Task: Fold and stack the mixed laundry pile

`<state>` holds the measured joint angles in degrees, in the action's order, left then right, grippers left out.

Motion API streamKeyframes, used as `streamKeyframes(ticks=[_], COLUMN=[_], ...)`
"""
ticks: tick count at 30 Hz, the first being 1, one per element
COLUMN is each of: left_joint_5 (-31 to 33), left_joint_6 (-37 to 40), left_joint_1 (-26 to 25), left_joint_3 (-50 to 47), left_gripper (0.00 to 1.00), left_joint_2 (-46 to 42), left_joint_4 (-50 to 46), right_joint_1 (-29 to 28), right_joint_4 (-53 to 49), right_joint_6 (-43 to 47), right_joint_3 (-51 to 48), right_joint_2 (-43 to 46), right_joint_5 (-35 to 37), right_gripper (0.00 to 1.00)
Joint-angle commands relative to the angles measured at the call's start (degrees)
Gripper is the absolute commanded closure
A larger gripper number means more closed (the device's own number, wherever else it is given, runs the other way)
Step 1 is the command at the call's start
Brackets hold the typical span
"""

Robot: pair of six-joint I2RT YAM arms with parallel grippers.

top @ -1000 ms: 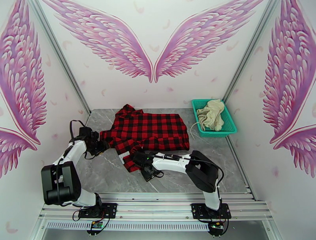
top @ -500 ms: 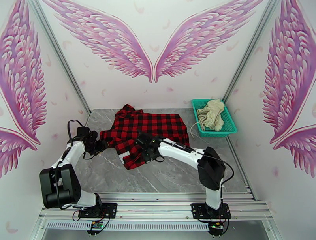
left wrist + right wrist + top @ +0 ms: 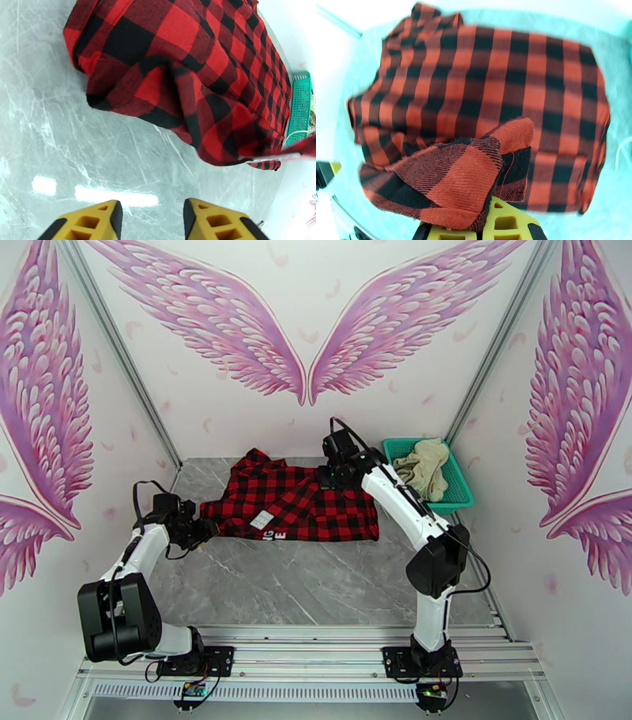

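The red-and-black check shirt (image 3: 316, 500) lies spread across the back of the grey table, a white label (image 3: 261, 519) showing near its front edge. My right gripper (image 3: 330, 477) hovers over the shirt's back edge, shut on the sleeve cuff (image 3: 474, 177), which drapes over its yellow fingers (image 3: 505, 223). My left gripper (image 3: 205, 530) sits low on the table just off the shirt's left edge (image 3: 94, 79); its fingertips (image 3: 108, 221) stand apart with bare table between them. The cream garment (image 3: 423, 465) lies crumpled in the teal basket (image 3: 458, 496) at the back right.
White walls with pink wings close in the table on three sides. The basket (image 3: 300, 106) stands against the right wall, just beyond the shirt's right hem. Bare grey table (image 3: 316, 587) stretches from the shirt to the near rail.
My right gripper shut on the sleeve near the table's front, then carried it up and back across the shirt's body to the far edge. The left arm barely moved.
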<state>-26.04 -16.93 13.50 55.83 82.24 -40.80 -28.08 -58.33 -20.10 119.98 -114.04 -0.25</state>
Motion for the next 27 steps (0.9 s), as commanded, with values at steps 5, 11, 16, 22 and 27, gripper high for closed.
streamKeyframes(ticks=[5, 11, 16, 22, 27], left_joint_5=[-2.62, -4.24, -4.72, -4.57, -4.37], left_joint_6=[-1.15, -2.97, -3.37, -3.28, -3.2], left_joint_1=[0.13, -0.49, -0.93, -0.93, -0.93], left_joint_3=[-2.04, -3.6, -4.04, -4.42, -4.59], left_gripper=[0.52, 0.53, 0.53, 0.53, 0.53], left_joint_2=[-1.69, -1.38, -1.07, -1.38, -1.33], left_joint_4=[0.47, 2.4, 2.84, 2.89, 2.95], right_joint_1=[1.74, 2.91, 3.45, 3.55, 3.63], right_joint_4=[-0.83, -0.9, 0.16, 3.61, 11.56], right_joint_6=[5.72, 5.25, 6.57, 14.16, 20.48], right_joint_3=[9.87, 16.26, 16.74, 10.61, -5.16], right_joint_2=[-6.15, -10.22, -9.57, -4.33, 3.59], right_joint_5=[0.2, 0.43, 0.37, 3.58, 6.8], right_gripper=[1.0, 1.0, 1.0, 1.0, 1.0])
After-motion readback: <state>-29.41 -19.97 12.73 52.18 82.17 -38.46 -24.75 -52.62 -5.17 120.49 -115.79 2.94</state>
